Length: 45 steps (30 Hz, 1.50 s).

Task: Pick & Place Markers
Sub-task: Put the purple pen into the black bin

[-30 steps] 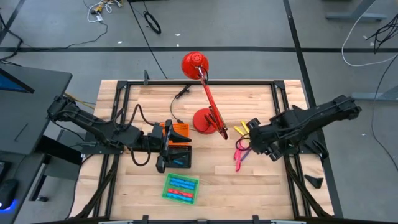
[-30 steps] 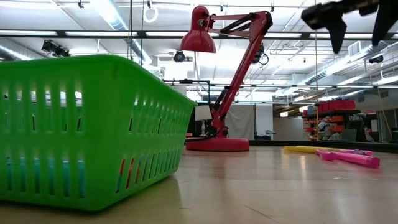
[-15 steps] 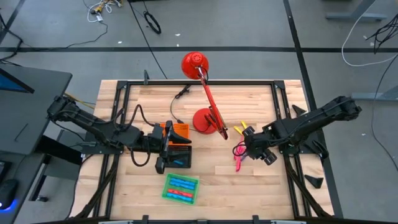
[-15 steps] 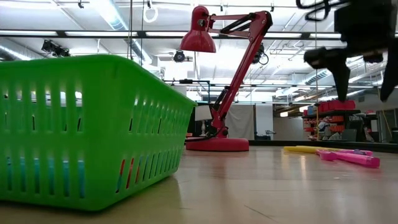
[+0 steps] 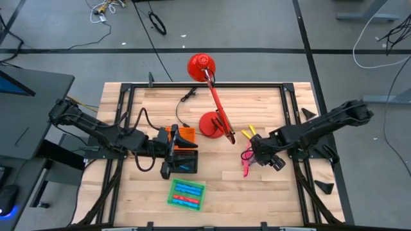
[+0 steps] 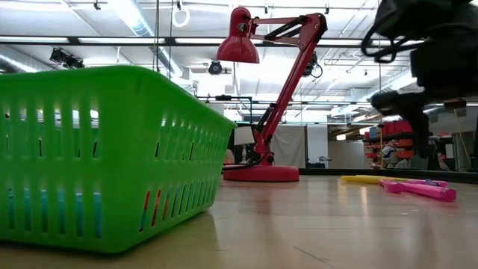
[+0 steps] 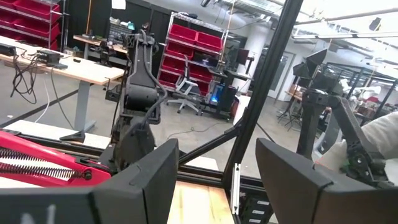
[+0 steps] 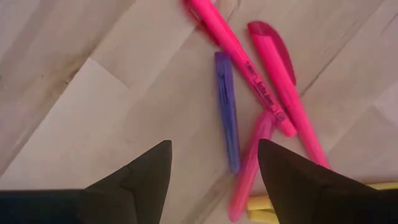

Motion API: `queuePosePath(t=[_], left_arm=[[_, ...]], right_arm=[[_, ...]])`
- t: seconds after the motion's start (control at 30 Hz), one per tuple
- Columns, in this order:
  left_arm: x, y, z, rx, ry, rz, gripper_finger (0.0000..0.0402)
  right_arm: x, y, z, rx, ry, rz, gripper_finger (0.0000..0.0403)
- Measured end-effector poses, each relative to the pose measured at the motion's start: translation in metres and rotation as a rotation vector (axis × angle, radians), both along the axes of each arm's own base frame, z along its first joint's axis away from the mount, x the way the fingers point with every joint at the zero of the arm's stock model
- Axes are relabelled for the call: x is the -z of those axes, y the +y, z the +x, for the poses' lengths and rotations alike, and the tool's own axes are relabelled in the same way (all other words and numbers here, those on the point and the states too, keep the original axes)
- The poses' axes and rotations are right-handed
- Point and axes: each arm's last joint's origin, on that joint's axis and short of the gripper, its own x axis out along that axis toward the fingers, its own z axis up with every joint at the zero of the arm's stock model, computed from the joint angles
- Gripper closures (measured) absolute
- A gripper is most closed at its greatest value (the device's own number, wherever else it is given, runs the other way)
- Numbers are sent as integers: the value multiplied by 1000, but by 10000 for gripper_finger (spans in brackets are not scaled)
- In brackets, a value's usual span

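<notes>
From above, the wooden table (image 5: 212, 173) carries a red desk lamp (image 5: 212, 102) at its middle, its arm running from the head at the far edge down to the round base. The left gripper (image 5: 168, 154) rests over the orange tray (image 5: 185, 135) and black tray (image 5: 186, 163) left of the lamp base, fingers spread with nothing between them. Near the front edge sits a green basket (image 5: 187, 194) with blue and red markers inside. Right of the lamp base lies a loose cluster of markers (image 5: 247, 157), pink, yellow and one purple, flat on the wood. The right gripper (image 5: 257, 153) hangs just over this cluster, fingers spread, holding nothing

At table height, the green basket (image 6: 112, 157) fills the left of the picture, with blue and red shapes showing through its slots. The lamp (image 6: 269, 97) stands behind it. On the right, pink and yellow markers (image 6: 414, 185) lie on the tabletop, and the right gripper (image 6: 426, 90) hangs above them without touching

The left wrist camera looks between two spread dark fingers (image 7: 146, 180) into the room, with red shelf bins (image 7: 199, 50) far off and the red lamp arm (image 7: 43, 165) at the left

The right wrist camera looks down past spread fingers (image 8: 146, 174) at the wood, where two long pink markers (image 8: 249, 68), a purple marker (image 8: 228, 112) and a third pink one (image 8: 249, 168) lie touching or crossing, a yellow one (image 8: 273, 208) at the edge
</notes>
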Motion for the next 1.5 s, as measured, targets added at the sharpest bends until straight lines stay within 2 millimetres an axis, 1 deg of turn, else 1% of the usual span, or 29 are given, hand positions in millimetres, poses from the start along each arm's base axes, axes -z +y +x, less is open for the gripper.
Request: queuePosePath(t=[0.2,0.53,0.7,0.83,0.97,1.17,1.37,1.5], left_arm=[[0,3,1,-11,1,0,181],[0,4,2,-15,2,2,181],[0,4,2,-15,1,1,181],[0,4,2,-15,1,0,181],[0,4,2,-15,1,0,181],[0,4,2,-15,1,1,181],[0,4,2,-15,1,1,181],[0,5,2,-21,2,1,181]], right_arm=[[10,-5,7,-31,40,12,164],[30,-3,20,-79,72,9,174],[40,-6,21,-73,122,19,175],[43,-6,20,-88,126,9,182],[43,-7,21,-100,104,-35,215],[44,-8,22,-144,88,-60,289],[44,-8,23,-120,84,-68,359],[42,-7,22,-65,80,-58,386]])
